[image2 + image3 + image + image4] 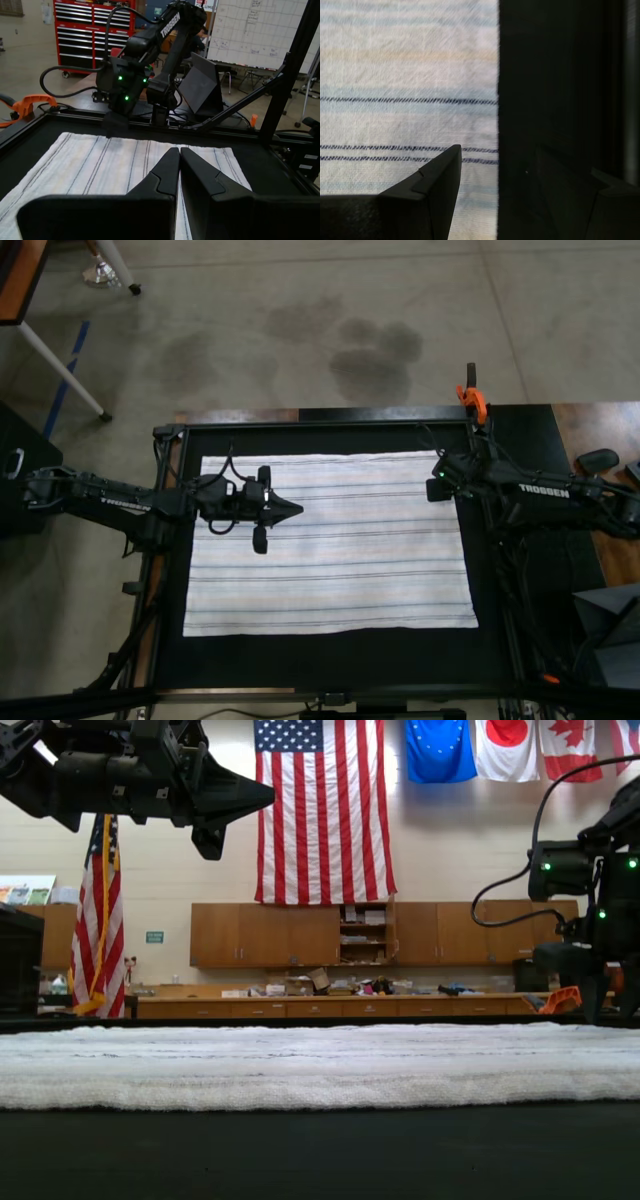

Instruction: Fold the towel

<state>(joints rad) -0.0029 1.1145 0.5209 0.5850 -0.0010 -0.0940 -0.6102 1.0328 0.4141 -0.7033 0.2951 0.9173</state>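
Overhead, left gripper (pixel 298 508) above towel (pixel 330 540), fingers pressed together; right gripper (pixel 520 165) fingers spread at towel's edge.

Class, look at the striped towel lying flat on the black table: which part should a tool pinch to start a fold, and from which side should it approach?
Probably a corner, taken from above. The towel lies fully flat, so only its edges offer anything to pinch. The right tool is open, straddling the towel's edge near a far corner. The left tool is shut, raised over the cloth, and should likely move to the matching corner.
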